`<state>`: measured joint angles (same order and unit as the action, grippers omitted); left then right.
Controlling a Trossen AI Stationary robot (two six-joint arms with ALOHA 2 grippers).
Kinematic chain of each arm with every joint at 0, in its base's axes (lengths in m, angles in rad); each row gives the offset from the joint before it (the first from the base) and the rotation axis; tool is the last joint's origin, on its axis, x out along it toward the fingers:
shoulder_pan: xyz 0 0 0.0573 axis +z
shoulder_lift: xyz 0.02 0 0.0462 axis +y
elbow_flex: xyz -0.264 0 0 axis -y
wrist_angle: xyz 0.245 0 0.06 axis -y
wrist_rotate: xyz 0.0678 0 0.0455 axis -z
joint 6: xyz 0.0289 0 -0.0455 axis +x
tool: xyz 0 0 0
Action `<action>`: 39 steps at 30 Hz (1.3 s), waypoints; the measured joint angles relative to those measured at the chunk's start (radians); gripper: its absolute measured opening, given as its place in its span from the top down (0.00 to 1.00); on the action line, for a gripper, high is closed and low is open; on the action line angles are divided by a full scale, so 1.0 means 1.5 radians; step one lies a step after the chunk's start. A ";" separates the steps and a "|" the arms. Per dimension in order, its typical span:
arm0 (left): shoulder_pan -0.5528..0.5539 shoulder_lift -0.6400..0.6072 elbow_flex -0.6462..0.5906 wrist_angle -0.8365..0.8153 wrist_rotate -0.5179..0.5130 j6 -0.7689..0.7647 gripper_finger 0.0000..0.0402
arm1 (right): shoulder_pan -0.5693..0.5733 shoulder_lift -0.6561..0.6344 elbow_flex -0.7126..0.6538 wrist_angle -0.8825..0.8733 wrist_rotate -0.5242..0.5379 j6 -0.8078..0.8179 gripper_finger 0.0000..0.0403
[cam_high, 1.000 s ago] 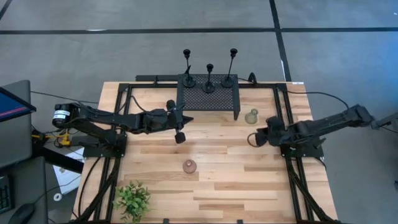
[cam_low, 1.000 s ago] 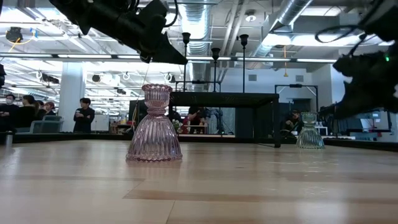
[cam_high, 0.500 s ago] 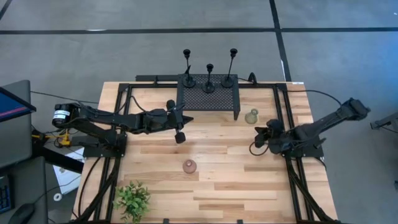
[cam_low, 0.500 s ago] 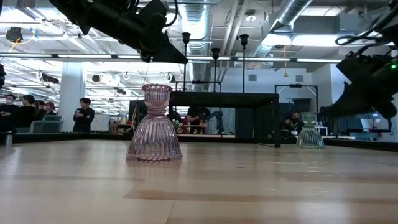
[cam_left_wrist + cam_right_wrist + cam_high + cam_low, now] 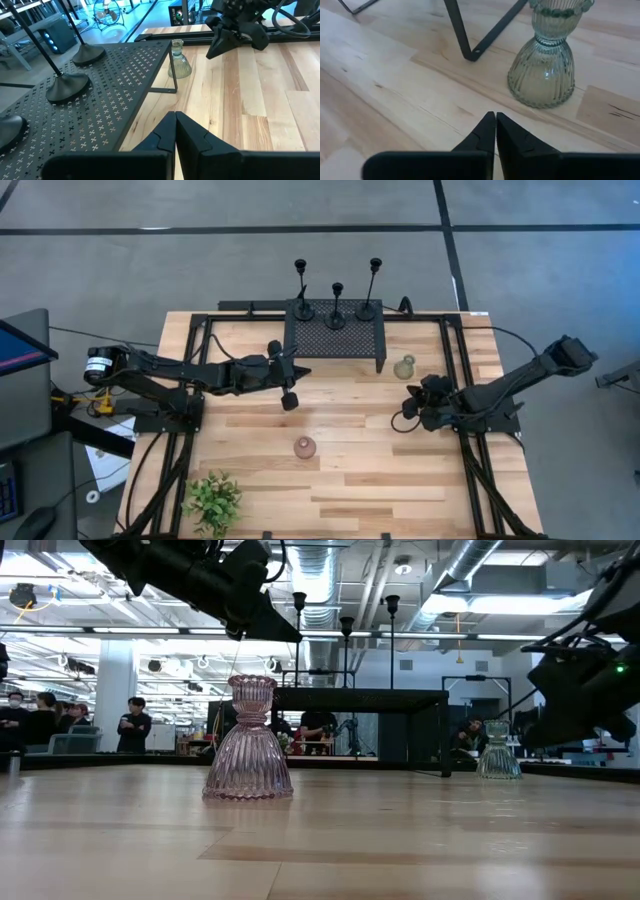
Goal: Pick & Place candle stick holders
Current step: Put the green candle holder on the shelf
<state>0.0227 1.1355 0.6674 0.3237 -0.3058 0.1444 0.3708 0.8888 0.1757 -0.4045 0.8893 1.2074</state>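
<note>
Three black candle stick holders stand on their round bases on a black perforated shelf at the table's far middle; their bases show in the left wrist view. My left gripper hovers shut, just in front of the shelf's near left corner, well above the table. My right gripper is shut and tipped down, low over the table. It is on the near side of a green ribbed glass holder, apart from it.
A pink ribbed glass holder stands upright at the table's middle, toward the near edge. The green glass holder stands beside the shelf's right leg. A small leafy plant sits at the near left corner. People stand in the room behind.
My right gripper has sunk toward the table and drifted a little toward the near edge and the table's middle, tipping further down and rolling somewhat. It stays shut.
</note>
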 joint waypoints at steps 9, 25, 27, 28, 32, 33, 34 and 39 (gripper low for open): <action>0.000 0.000 0.000 0.000 0.000 0.000 0.98 | -0.023 0.000 0.000 0.018 0.001 -0.007 0.67; 0.000 0.000 -0.001 0.000 0.000 0.000 0.98 | -0.167 0.000 0.000 0.112 0.007 -0.154 0.30; 0.000 0.000 -0.001 0.000 0.000 0.000 0.98 | -0.188 0.000 0.000 0.119 0.004 -0.173 0.30; 0.000 0.001 -0.001 0.000 0.000 0.000 0.98 | -0.196 0.000 0.000 0.122 0.003 -0.180 0.30; 0.000 0.001 -0.001 0.000 0.000 0.000 0.98 | -0.224 0.000 0.000 0.124 -0.005 -0.184 0.30; 0.000 0.001 -0.001 0.000 0.000 0.000 0.98 | -0.230 0.000 0.000 0.127 -0.015 -0.190 0.30; 0.000 0.001 -0.001 0.000 0.000 0.000 0.98 | -0.235 0.000 0.000 0.135 -0.025 -0.202 0.30; 0.000 0.001 -0.001 0.000 0.000 0.000 0.98 | -0.267 0.000 0.000 0.200 -0.043 -0.282 0.30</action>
<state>0.0231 1.1362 0.6666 0.3237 -0.3058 0.1440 -0.0292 0.8890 0.1761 -0.1041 0.8247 0.7847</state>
